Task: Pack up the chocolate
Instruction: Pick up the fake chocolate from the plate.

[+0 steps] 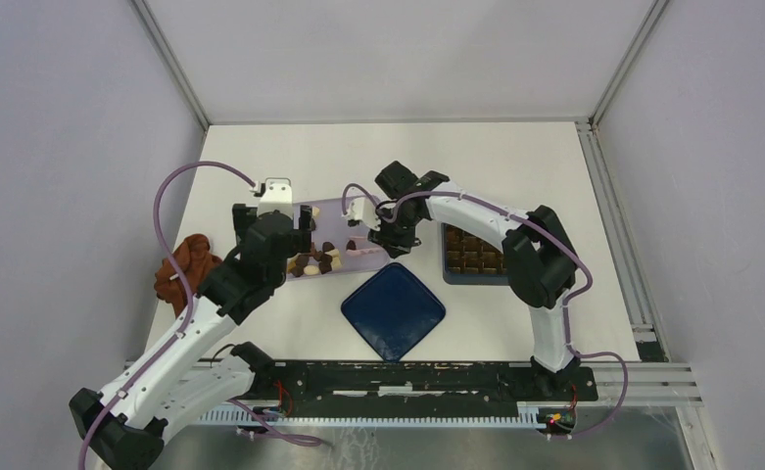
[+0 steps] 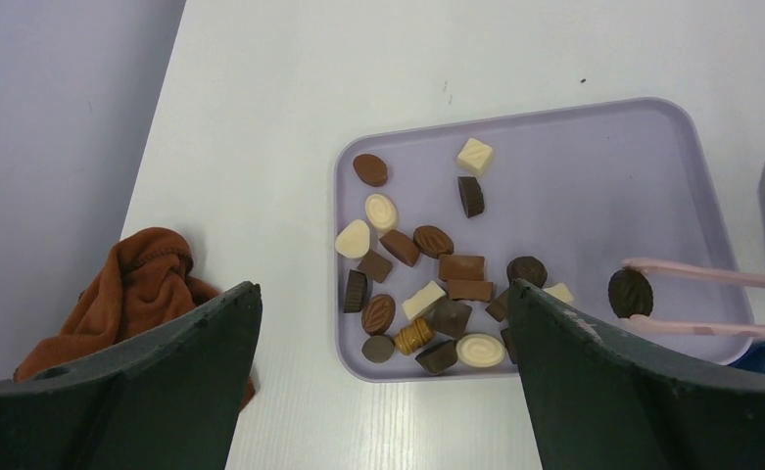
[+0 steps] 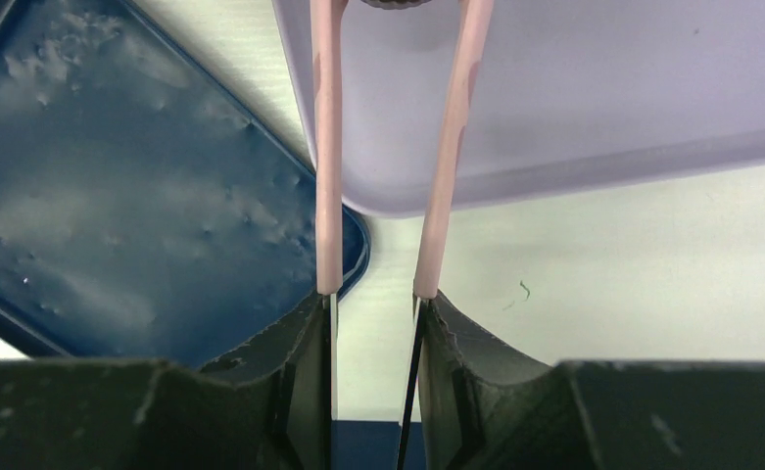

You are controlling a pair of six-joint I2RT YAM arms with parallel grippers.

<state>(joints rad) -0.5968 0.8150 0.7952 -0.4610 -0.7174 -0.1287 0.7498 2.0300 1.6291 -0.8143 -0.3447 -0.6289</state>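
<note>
The right gripper (image 3: 373, 299) squeezes the pink tongs (image 2: 711, 275); their tips are clamped on one dark chocolate (image 2: 631, 293) at the tray (image 2: 594, 147).

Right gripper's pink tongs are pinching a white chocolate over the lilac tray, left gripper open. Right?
One slip: the piece in the pink tongs is dark brown, not white; the left wrist view shows it. The rest stands: right gripper holds the tongs over the lilac tray, left gripper open.
</note>
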